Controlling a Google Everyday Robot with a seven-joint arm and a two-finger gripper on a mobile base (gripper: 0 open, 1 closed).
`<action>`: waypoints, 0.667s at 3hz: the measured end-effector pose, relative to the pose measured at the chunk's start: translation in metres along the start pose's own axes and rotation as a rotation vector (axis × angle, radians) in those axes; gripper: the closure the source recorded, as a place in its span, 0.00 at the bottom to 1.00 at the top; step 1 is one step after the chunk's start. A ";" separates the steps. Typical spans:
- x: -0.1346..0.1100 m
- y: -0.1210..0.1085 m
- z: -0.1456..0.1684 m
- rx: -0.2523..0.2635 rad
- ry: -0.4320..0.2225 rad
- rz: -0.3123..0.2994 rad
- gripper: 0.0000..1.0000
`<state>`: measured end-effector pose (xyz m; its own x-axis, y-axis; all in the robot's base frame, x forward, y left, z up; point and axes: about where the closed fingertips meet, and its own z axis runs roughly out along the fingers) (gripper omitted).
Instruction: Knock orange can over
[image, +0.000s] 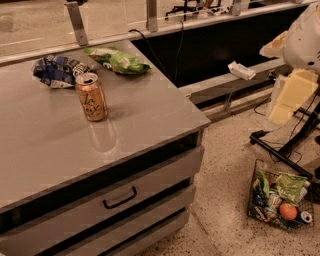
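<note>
The orange can (91, 97) stands upright on the grey counter (140, 120), left of its middle, with its silver top and pull tab showing. A blue-and-white chip bag (57, 70) lies just behind it. A green snack bag (119, 59) lies behind and to its right. A white and cream part of my arm (297, 55) shows at the right edge, far from the can and off the counter. My gripper is in view.
The counter has drawers with a dark handle (120, 198) below its front edge. A wire basket (280, 202) of groceries sits on the speckled floor at the right. A black stand's legs (285, 150) and cables lie beside it. A rail with posts (151, 15) runs behind the counter.
</note>
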<state>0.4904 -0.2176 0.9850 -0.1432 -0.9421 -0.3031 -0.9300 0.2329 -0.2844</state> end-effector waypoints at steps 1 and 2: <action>-0.020 -0.051 0.013 0.029 -0.140 -0.028 0.00; -0.061 -0.089 0.031 0.035 -0.323 -0.029 0.00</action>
<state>0.5924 -0.1738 1.0006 0.0027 -0.8246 -0.5657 -0.9190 0.2210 -0.3266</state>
